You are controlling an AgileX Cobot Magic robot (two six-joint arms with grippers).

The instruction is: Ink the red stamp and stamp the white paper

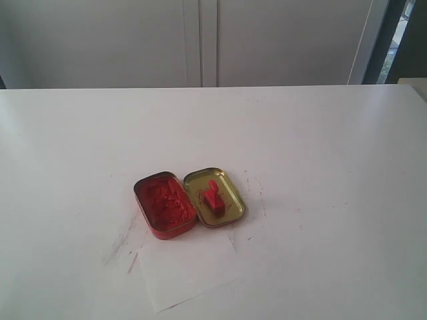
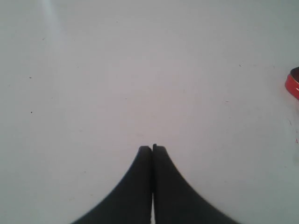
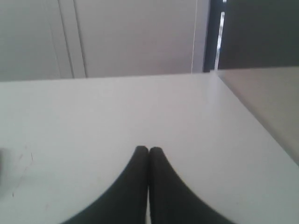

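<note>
The red stamp [image 1: 213,197] lies in the gold lid half [image 1: 230,203] of an open tin at the middle of the table. Beside it, to the left, the red tin half [image 1: 164,205] holds red ink. The white paper [image 1: 190,267] lies just in front of the tin, near the front edge. Neither arm shows in the exterior view. My left gripper [image 2: 152,148] is shut and empty over bare table, with the tin's red edge [image 2: 293,84] at the side of its view. My right gripper [image 3: 148,149] is shut and empty above the table.
The white table [image 1: 320,147] carries faint red and grey smudges [image 1: 123,240] round the tin and paper. Pale cabinet doors [image 1: 200,40] stand behind the far edge. In the right wrist view a table edge [image 3: 247,112] runs close by, with a grey-beige surface [image 3: 216,35] beyond.
</note>
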